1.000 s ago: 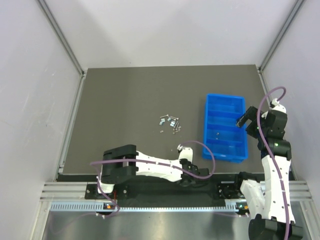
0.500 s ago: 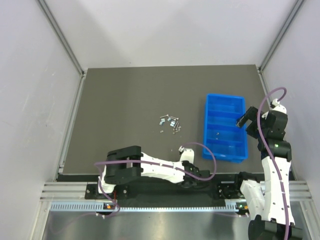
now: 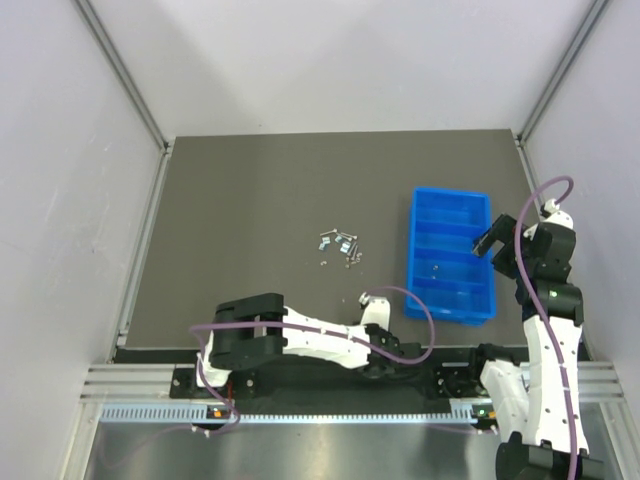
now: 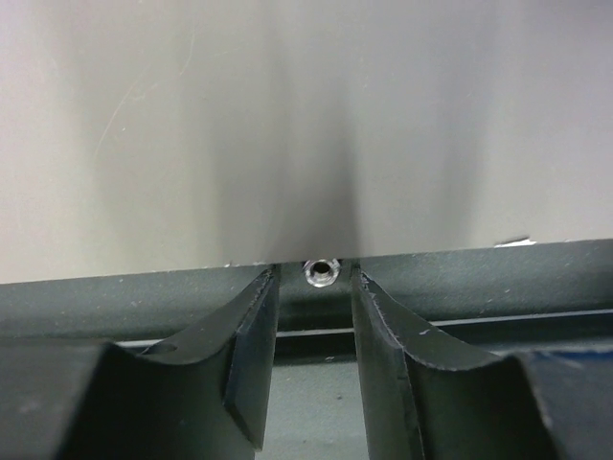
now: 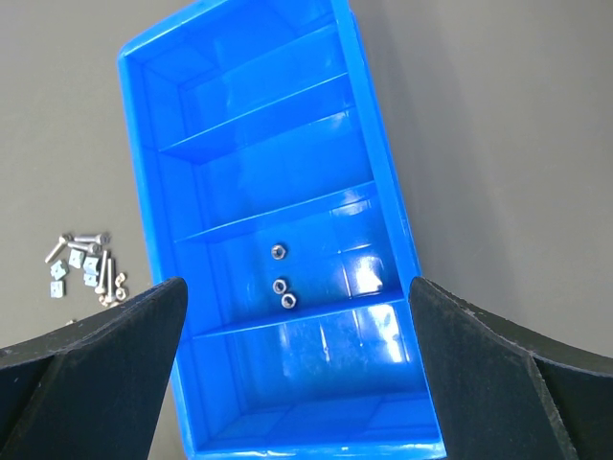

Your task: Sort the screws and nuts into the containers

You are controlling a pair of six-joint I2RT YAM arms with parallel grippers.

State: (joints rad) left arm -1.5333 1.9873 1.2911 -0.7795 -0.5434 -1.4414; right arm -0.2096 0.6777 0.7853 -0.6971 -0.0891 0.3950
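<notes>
Left arm (image 3: 320, 340) slid rightward, left gripper (image 4: 312, 278) parted, right gripper (image 5: 297, 284) spread over containers (image 5: 144, 163)

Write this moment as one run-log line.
left gripper: open | right gripper: open over tray | nuts: three in tray | loose pile: on table

Left arm (image 3: 315, 338) and hand (image 4: 314, 280) lower, slightly farther right.

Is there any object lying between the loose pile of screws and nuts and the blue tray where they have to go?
Nothing visible does. Only bare dark table separates the pile from the tray. The tray's own raised wall is all they would have to clear.
</notes>
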